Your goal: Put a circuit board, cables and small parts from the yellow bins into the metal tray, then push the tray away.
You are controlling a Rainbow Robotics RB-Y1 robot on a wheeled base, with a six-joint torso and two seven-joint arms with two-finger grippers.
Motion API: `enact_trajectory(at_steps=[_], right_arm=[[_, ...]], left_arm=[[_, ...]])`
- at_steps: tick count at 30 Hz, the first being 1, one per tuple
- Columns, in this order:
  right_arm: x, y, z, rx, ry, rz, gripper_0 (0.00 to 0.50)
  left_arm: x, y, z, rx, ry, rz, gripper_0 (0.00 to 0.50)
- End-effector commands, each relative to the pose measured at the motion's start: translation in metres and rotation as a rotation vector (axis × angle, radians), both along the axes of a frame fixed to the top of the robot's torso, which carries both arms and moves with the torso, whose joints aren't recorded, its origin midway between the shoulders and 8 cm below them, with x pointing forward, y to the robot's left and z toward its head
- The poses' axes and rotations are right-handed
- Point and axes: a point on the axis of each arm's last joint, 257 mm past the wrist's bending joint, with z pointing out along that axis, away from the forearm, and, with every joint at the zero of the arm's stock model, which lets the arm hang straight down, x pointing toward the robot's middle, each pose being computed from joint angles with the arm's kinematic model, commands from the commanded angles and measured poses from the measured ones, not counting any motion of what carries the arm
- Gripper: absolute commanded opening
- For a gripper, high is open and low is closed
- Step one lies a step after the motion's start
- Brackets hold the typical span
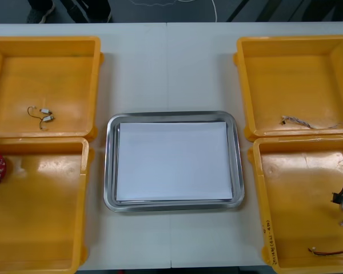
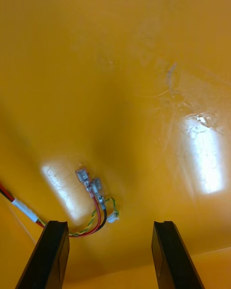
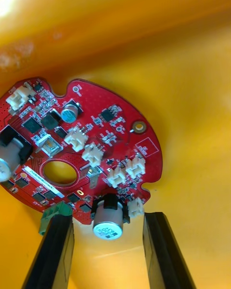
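Fingers (image 3: 50,255) wide on both: left gripper (image 3: 107,250) at circuit board (image 3: 82,149), right gripper (image 2: 109,255) by red & yellow cable (image 2: 97,216); tray (image 1: 110,171) empty, nothing loaded yet.

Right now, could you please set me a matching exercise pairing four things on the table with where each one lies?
Things:
1 circuit board
2 red and yellow cable
3 metal tray
4 twisted cable

Places:
A middle of the table
B near left bin, at the open left gripper
C far right bin
D near right bin, by the open right gripper

Pairs: 1-B, 2-D, 3-A, 4-C.
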Motion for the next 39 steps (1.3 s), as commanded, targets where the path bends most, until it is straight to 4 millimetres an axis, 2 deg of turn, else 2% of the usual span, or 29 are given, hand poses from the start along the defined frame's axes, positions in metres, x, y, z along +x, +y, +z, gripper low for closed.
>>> enact_trajectory(at_steps=[1, 3, 4, 5, 7, 9, 11, 14, 23, 26, 33, 39], right_arm=[[-0.005, 0.004, -0.009, -0.012, -0.001, 0.035, 0.500], [-0.005, 0.005, -0.012, -0.008, -0.001, 0.031, 0.500], [-0.006, 0.007, -0.013, -0.006, -0.001, 0.032, 0.500], [-0.007, 0.009, -0.016, -0.002, 0.001, 0.030, 0.500], [-0.007, 0.011, -0.018, 0.000, 0.001, 0.029, 0.500], [-0.008, 0.012, -0.020, 0.000, 0.002, 0.030, 0.500], [-0.008, 0.014, -0.022, -0.003, -0.002, 0.031, 0.500], [-0.008, 0.013, -0.026, -0.008, -0.003, 0.027, 0.500], [-0.006, 0.011, -0.038, -0.009, -0.021, 0.008, 0.500], [-0.003, 0.008, -0.043, -0.014, -0.035, 0.002, 0.500], [0.000, 0.009, -0.047, -0.020, -0.052, 0.007, 0.500], [0.000, 0.008, -0.054, -0.018, -0.060, 0.003, 0.500]], left_arm=[[-0.007, -0.010, -0.016, 0.001, 0.015, -0.065, 0.361], [-0.006, -0.009, -0.014, 0.003, 0.011, -0.064, 0.298], [-0.006, -0.009, -0.014, 0.005, 0.011, -0.065, 0.239], [-0.006, -0.010, -0.015, 0.002, 0.009, -0.065, 0.205], [-0.006, -0.010, -0.015, 0.002, 0.009, -0.065, 0.178], [-0.006, -0.010, -0.014, 0.004, 0.009, -0.065, 0.132], [-0.005, -0.010, -0.014, 0.002, 0.007, -0.065, 0.052], [-0.005, -0.010, -0.014, 0.004, 0.008, -0.066, 0.000], [-0.001, -0.015, -0.005, -0.015, -0.004, -0.069, 0.000], [-0.003, -0.020, 0.009, -0.028, -0.007, -0.073, 0.000], [-0.015, -0.029, 0.025, -0.037, 0.003, -0.073, 0.000], [-0.033, -0.048, 0.033, -0.048, 0.001, -0.021, 0.000]])
